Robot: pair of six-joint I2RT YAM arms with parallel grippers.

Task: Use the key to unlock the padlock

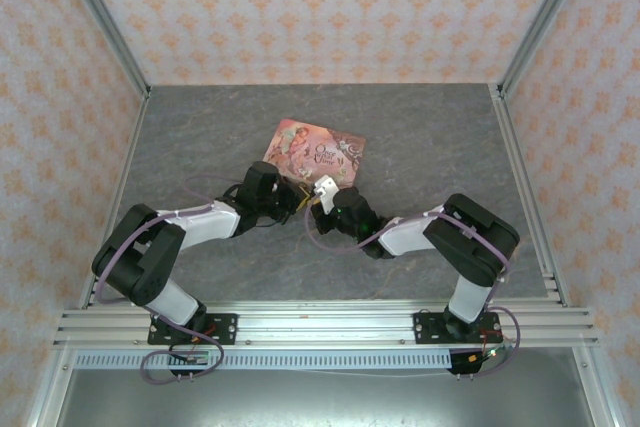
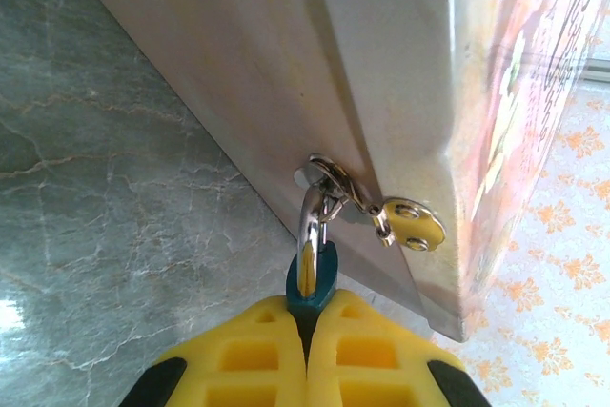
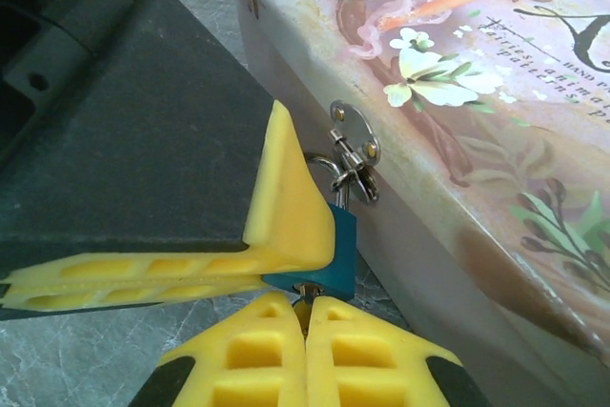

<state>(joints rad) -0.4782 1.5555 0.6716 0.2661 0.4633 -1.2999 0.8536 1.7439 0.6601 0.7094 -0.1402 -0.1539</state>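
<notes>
Currently, both arms meet at the near side wall of the pink tin (image 3: pixel 457 64), which lies flat on the grey marbled table (image 2: pixel 114 188).

- Left gripper (image 2: pixel 307 331): yellow fingers pressed together, pinching the padlock (image 3: pixel 338 250) by its teal body. In the right wrist view these fingers come in from the left and clamp the body side-on.
- Padlock: hangs just off the tin's side wall. Its silvery shackle (image 2: pixel 310 216) is threaded through the small metal hasp (image 2: pixel 415 224) fixed to that wall. The shackle looks seated in the body; cannot tell whether it is latched.
- Right gripper (image 3: pixel 307 326): yellow fingers closed tip to tip, directly beneath the padlock's underside. They pinch the key (image 3: pixel 304 293), of which a short brownish sliver shows between the fingertips and the padlock's base.
- Key: upright, its tip touching the bottom of the padlock. How far it sits in the keyhole is hidden by the foam pads.
- Top view: the two wrists are almost touching at the tin's near edge.
</notes>
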